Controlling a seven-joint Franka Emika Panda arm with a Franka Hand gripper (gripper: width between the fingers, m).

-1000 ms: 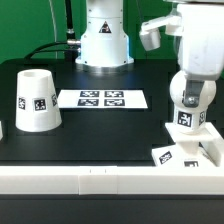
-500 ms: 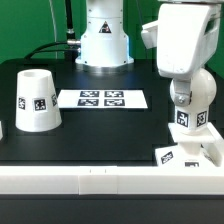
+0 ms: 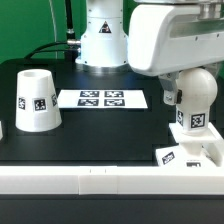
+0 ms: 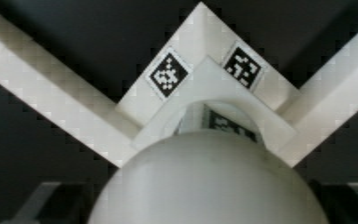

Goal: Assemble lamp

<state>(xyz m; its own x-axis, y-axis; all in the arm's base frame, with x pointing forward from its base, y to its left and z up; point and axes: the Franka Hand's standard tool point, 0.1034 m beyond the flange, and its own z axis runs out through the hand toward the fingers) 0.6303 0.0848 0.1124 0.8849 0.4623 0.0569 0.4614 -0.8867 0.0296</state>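
Observation:
The rounded bulb (image 3: 195, 106) stands upright on the low square base (image 3: 186, 156) at the exterior view's right. My gripper (image 4: 197, 200) reaches down over it, shut on the bulb (image 4: 202, 170), which fills the space between the jaws. In the wrist view the base (image 4: 202, 45) shows its tagged corner beyond the bulb. The tapered shade (image 3: 36, 100) stands alone, mouth down, at the exterior view's left, far from the gripper. The arm's large white body (image 3: 170, 40) partly hides the fingers in the exterior view.
The marker board (image 3: 102, 98) lies flat in the middle of the black table. Behind it stands the robot's white pedestal (image 3: 103, 35). A white wall (image 3: 100, 180) runs along the front edge, and the base sits in its corner (image 4: 43, 75).
The arm's wrist has turned over the bulb, and its white body now fills the upper right. The bulb's tag has shifted toward the exterior view's left. The base has shifted slightly right; the shade has not moved.

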